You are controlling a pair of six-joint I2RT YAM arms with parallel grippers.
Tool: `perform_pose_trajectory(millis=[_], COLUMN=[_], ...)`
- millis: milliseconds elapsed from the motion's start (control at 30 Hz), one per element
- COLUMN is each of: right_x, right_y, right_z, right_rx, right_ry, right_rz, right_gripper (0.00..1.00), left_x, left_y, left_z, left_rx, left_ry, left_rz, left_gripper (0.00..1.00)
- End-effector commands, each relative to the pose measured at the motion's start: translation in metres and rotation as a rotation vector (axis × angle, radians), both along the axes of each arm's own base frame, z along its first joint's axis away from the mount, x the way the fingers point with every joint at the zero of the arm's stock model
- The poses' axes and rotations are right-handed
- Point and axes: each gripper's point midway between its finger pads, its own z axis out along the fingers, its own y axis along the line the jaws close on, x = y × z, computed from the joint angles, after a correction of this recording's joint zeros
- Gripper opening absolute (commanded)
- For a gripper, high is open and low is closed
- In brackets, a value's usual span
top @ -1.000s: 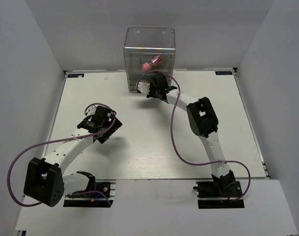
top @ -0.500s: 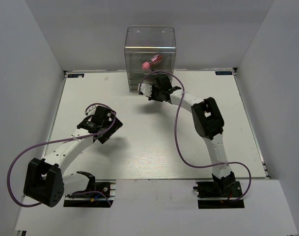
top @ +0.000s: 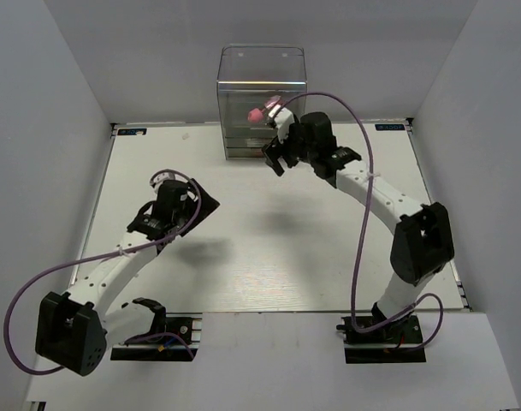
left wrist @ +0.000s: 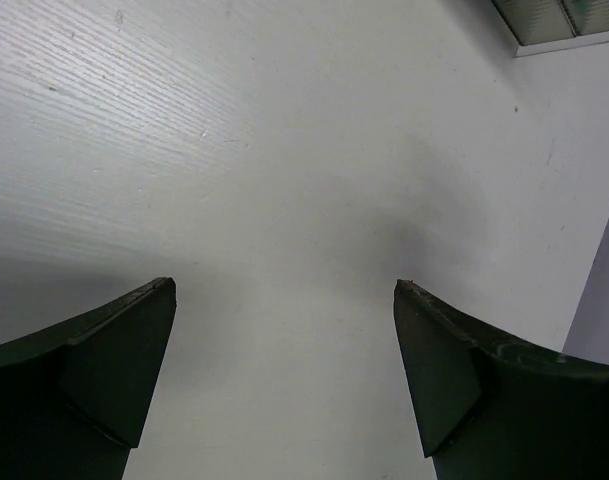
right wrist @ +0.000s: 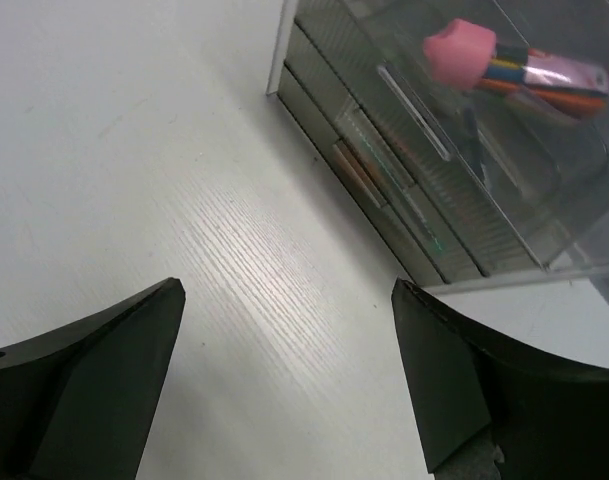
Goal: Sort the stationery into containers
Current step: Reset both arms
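My right jaws stand wide apart, holding nothing, above bare worktop [right wrist: 134, 150]. Just ahead and to their right sits the clear drawer box [right wrist: 384, 190]. The pink-capped tube [right wrist: 462, 52] lies in its upper compartment, against some coloured pens [right wrist: 519, 85]. My left jaws, well away from the box, are likewise released and empty over the worktop.

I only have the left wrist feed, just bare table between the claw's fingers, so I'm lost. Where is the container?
Observer: The clear drawer box stands at the far edge of the table, ahead and right of the left claw.
Operator: Anything inside?
Observer: A pink-capped tube and coloured pens lie in its upper compartment.
Operator: And the right claw?
Observer: The right claw is open, empty, just in front of the box's drawers.
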Motion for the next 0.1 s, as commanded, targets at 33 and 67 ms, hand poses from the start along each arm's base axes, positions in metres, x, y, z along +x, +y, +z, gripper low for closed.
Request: perform_pose_trajectory(millis=[33, 67], right_x=[-0.009, -0.014], right_y=[-0.025, -0.035], right_z=[-0.008, -0.004], right_rx=[0.055, 0.065], right_ry=[0.04, 0.006], right_rz=[-0.158, -0.185], right_gripper=[0.9, 0.9], left_x=[0.001, 0.0], left_y=[-0.009, -0.013], left_z=[0.014, 0.017], left_rx=[-0.03, -0.044], left_ry=[-0.089, -0.106], left_rz=[-0.069, -0.086], left_gripper=[1.0, 1.0])
